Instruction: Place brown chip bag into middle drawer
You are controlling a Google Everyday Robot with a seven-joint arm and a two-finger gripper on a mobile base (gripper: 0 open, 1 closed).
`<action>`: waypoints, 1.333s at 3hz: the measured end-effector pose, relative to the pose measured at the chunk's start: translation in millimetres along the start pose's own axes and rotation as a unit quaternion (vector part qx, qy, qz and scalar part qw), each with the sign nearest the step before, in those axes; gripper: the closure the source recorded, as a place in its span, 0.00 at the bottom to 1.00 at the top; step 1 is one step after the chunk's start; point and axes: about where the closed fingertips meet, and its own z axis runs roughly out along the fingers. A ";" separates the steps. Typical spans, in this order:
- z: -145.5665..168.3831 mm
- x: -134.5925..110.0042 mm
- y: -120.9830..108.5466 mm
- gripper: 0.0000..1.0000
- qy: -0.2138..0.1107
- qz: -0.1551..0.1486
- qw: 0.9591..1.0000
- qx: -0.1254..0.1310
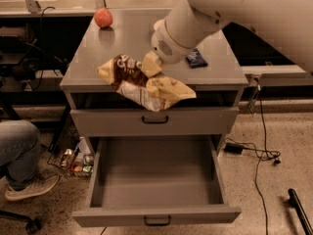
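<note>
Cabinet top: gripper is clamped on brown chip bag at the front edge. Advise clearing that edge, then lowering centrally into open middle drawer.

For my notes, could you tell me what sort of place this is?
Probably a lab or office: grey drawer cabinet, floor cables, a seated person's leg. The gripper is at the brown chip bag, above the cabinet's front edge.

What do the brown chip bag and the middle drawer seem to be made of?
The brown chip bag, held by the gripper above the cabinet's front edge, looks like thin foil or plastic film: crinkled, with glossy highlights. The middle drawer, open, looks like painted sheet metal: flat grey, matte, thin straight walls.
</note>
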 end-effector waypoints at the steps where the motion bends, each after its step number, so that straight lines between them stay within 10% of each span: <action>1: -15.4 45.1 48.9 1.00 0.017 -0.033 0.998 -0.041; 3: -18.4 89.0 85.2 1.00 0.024 -0.054 0.994 -0.087; 4: 42.6 105.0 108.3 1.00 0.029 -0.076 0.987 -0.140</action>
